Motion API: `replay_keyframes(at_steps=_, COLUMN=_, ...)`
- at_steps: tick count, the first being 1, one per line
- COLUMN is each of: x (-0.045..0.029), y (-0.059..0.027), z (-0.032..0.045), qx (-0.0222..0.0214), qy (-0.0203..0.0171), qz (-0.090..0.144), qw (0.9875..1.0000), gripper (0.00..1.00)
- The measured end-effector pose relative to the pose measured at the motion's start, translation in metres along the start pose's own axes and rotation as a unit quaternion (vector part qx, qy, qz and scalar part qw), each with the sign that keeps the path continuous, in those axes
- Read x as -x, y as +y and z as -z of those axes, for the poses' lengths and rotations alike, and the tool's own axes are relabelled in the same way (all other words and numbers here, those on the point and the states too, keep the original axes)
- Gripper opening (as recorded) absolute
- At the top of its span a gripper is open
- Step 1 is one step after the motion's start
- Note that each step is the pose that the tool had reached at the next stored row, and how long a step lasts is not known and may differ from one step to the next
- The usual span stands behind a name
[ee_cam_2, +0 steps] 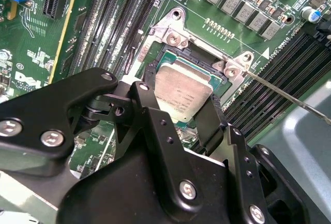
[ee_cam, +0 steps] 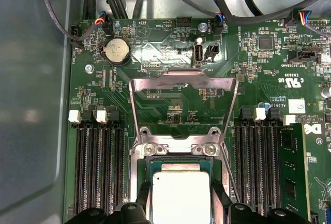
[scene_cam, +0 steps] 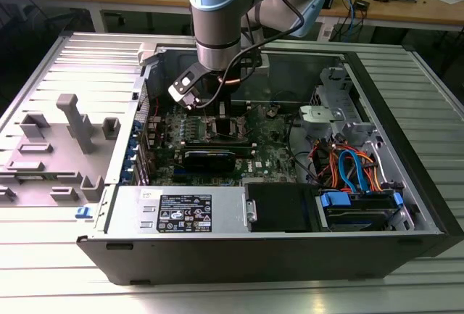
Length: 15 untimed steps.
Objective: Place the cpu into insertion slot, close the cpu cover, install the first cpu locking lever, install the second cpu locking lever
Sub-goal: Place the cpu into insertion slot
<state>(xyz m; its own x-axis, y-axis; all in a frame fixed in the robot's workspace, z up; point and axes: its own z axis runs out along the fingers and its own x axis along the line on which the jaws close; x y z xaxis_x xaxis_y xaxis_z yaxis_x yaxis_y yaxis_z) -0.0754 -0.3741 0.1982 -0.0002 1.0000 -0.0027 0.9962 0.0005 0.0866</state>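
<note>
In both wrist views the cpu (ee_cam_2: 181,87) (ee_cam: 180,193), a silvery square chip, sits between my black fingers (ee_cam_2: 147,107) right over the insertion slot (ee_cam_2: 169,58) (ee_cam: 155,166). My gripper (ee_cam_2: 178,105) (ee_cam: 181,206) is shut on the chip's two sides. I cannot tell whether the chip rests in the socket or hovers just above it. The cpu cover (ee_cam: 183,81) stands swung open behind the socket, its window showing the board. A thin wire locking lever (ee_cam_2: 282,93) (ee_cam: 230,177) sticks out beside the socket. In the exterior view the gripper (scene_cam: 217,114) reaches down into the open computer case.
Long black memory slots (ee_cam: 98,172) (ee_cam: 256,167) flank the socket. A coin battery (ee_cam: 117,51) and black cables (ee_cam: 227,6) lie beyond the cover. The case holds a power supply (scene_cam: 181,212) and a drive bay with orange and blue cables (scene_cam: 355,172). A grey fixture (scene_cam: 72,122) stands at the exterior view's left.
</note>
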Motion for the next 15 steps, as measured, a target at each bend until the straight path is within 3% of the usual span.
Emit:
replay_keyframes(at_steps=10, x=0.0000, y=0.0000, z=0.0000, qx=0.0000, qy=0.0003, qz=0.000, qw=1.0000, gripper=0.55)
replay_keyframes(at_steps=12, x=0.0000, y=0.0000, z=0.0000, qx=0.0000, qy=0.0023, qz=0.000, qw=1.0000, gripper=0.55)
replay_keyframes(at_steps=15, x=0.0000, y=0.0000, z=0.0000, qx=0.0000, qy=0.0024, qz=0.000, qw=1.0000, gripper=0.55)
